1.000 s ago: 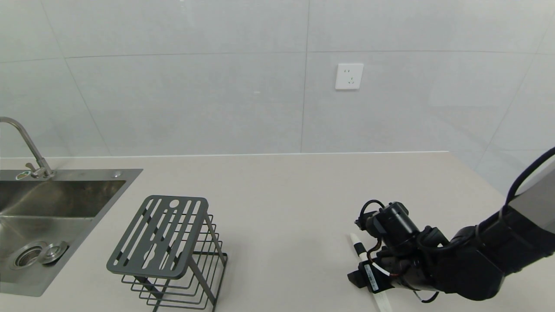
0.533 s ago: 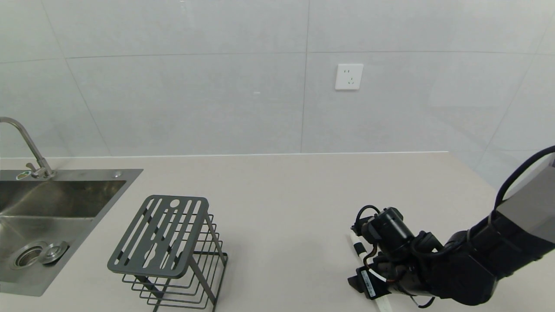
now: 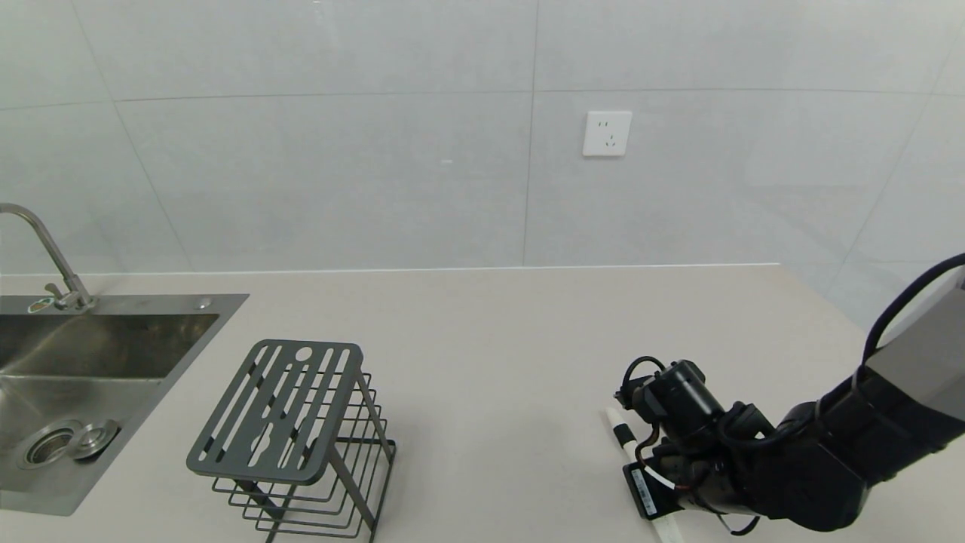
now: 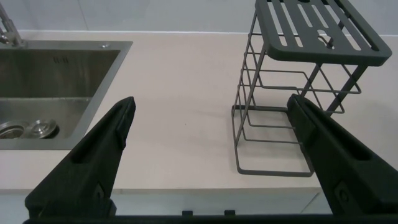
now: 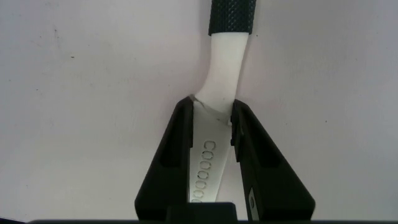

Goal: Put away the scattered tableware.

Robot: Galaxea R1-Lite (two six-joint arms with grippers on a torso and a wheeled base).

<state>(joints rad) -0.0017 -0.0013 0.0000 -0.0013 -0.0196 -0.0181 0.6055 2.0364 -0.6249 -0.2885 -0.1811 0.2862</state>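
The right gripper point(image 5: 214, 118) is clamped on the white utensil point(image 5: 225, 68) lying on the counter point(image 3: 490, 362), well right of the rack point(image 3: 290, 422), while the left gripper point(image 4: 211, 168) gapes wide, empty.

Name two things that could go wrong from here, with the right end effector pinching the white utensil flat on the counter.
1. The right end effector grips the utensil by its thin edges where it narrows, with the black-banded part sticking out beyond. It may pivot or slip when lifted.
2. The rack stands well to the left across the counter, and its top slots are narrow. A tilted utensil could miss a slot or nudge the rack.
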